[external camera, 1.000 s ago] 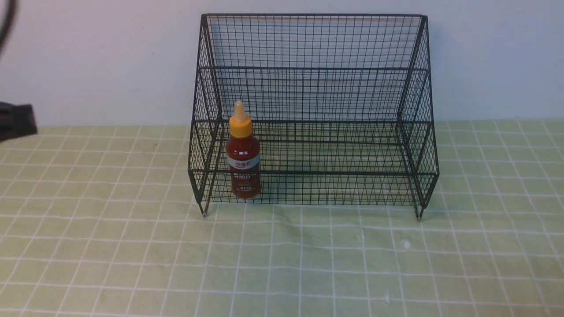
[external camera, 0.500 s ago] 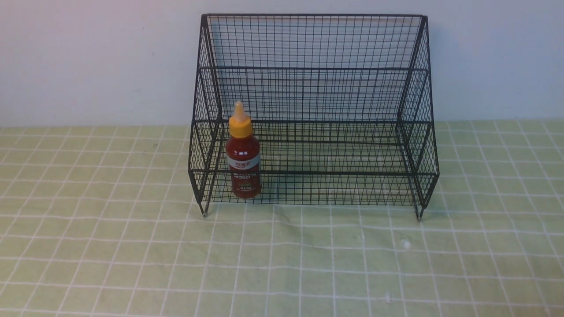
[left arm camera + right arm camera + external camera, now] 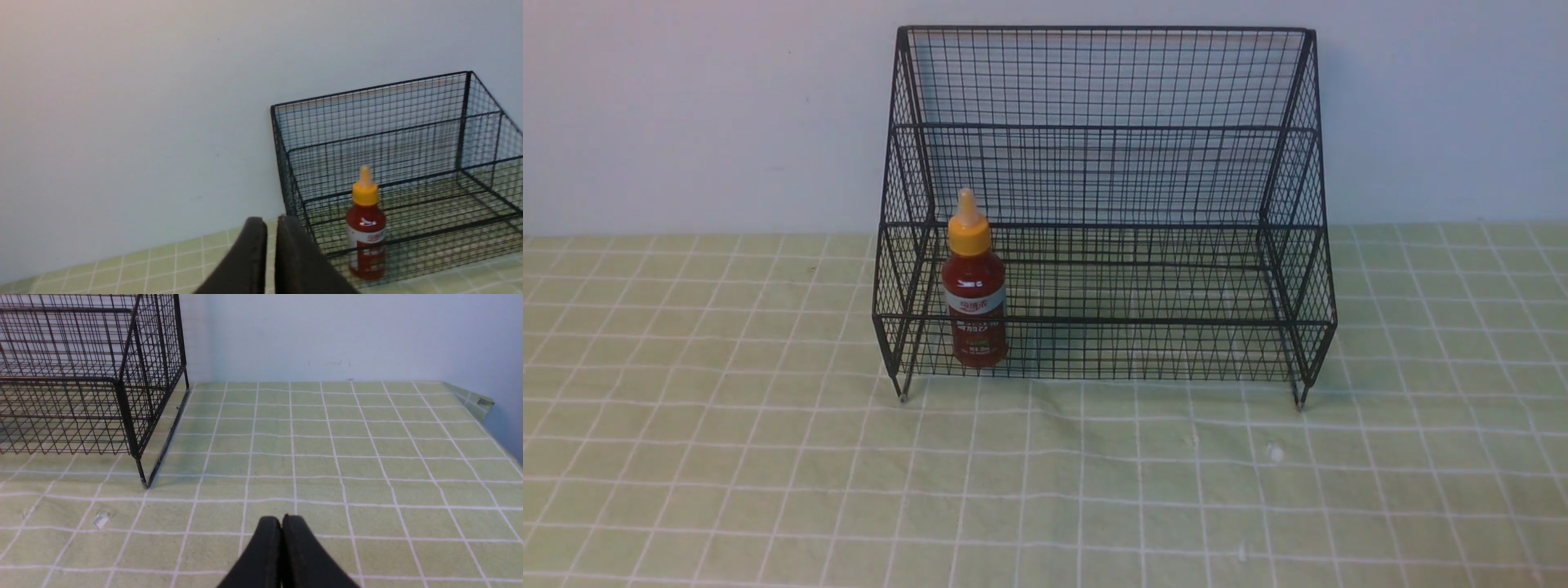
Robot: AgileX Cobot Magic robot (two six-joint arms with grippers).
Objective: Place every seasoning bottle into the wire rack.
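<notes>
the left claw (image 3: 271,222) is closed, its tips nearly meeting with nothing between them; the seasoning bottle (image 3: 974,302) stands upright well apart from that claw, inside the wire rack (image 3: 1107,321); the right claw (image 3: 281,520) is closed too, well apart from the rack.

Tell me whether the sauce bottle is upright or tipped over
Upright: the sauce bottle stands inside the wire rack, its yellow-orange cap and pale nozzle pointing up.
</notes>
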